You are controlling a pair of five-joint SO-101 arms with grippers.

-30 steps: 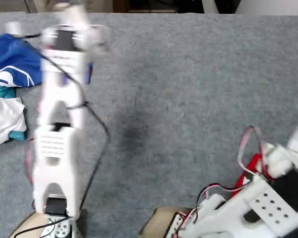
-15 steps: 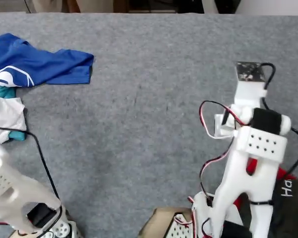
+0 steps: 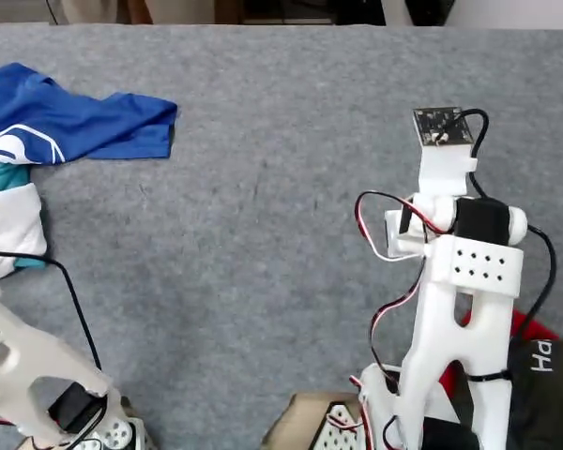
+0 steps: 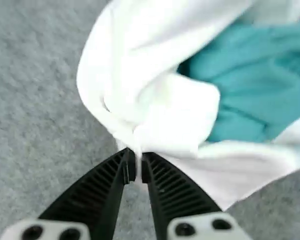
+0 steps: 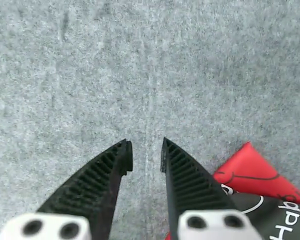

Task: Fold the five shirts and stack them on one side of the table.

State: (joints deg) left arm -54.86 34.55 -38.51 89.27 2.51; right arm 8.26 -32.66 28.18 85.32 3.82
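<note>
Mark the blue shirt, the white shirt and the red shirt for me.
blue shirt (image 3: 84, 122), high view, on its spread middle.
white shirt (image 4: 140, 65), left wrist view, on its bunched fold.
red shirt (image 5: 245, 167), right wrist view, on its red corner.

I look down on a table (image 3: 291, 187) covered from edge to edge in grey, felt-like cloth, evenly lit with only soft shadows. Past its far edge I see a thin strip of the room: a brown wooden panel (image 3: 183, 11), a dark gap (image 3: 291, 11) beside it, and a pale surface (image 3: 516, 11) at one end.
</note>
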